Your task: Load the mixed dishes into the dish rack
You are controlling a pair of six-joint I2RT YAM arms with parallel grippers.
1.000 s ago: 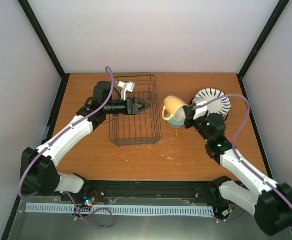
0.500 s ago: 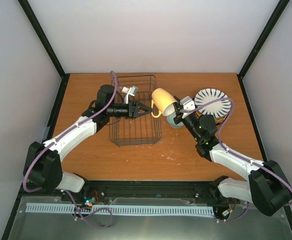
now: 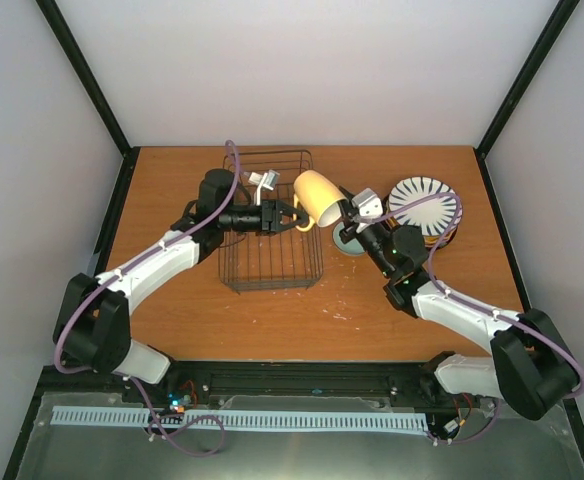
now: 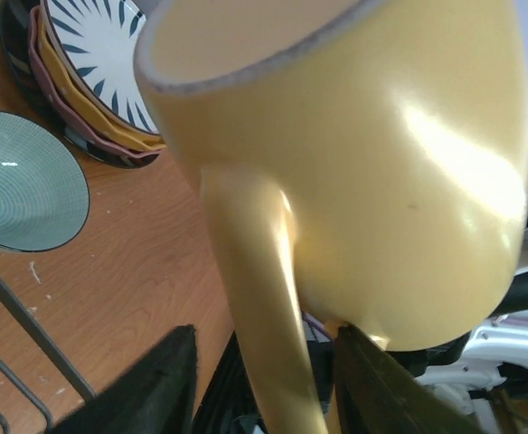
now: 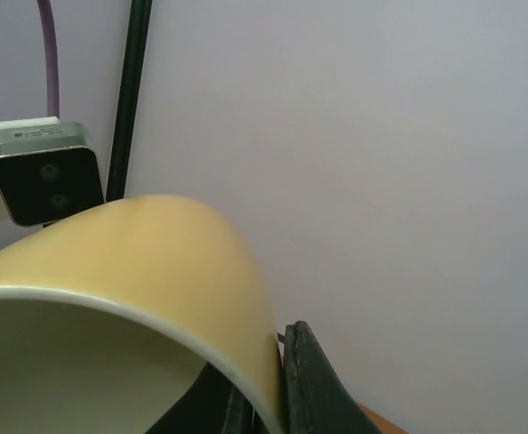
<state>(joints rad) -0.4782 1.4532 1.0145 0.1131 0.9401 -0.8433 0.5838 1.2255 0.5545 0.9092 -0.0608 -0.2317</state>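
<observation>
The yellow mug (image 3: 317,197) hangs in the air at the right edge of the dish rack (image 3: 270,284), mouth turned to the right. My right gripper (image 3: 345,211) is shut on its rim, one finger inside and one outside the wall (image 5: 278,398). My left gripper (image 3: 294,216) reaches in from the left. Its jaws stand open on either side of the mug's handle (image 4: 255,298), with a gap on the left side. The pale blue-green bowl (image 4: 24,181) and the stack of plates (image 4: 101,63), striped one on top, rest on the table beyond.
The rack is an empty dark wire basket lying lengthwise in the left-centre of the wooden table (image 3: 172,290). The bowl (image 3: 350,244) sits just right of it, partly under my right arm. The plate stack (image 3: 427,205) stands at the far right.
My right gripper has carried the mug up and left from above the bowl to the rack's edge. My left gripper has moved right to meet it, and its jaws have narrowed around the handle.
</observation>
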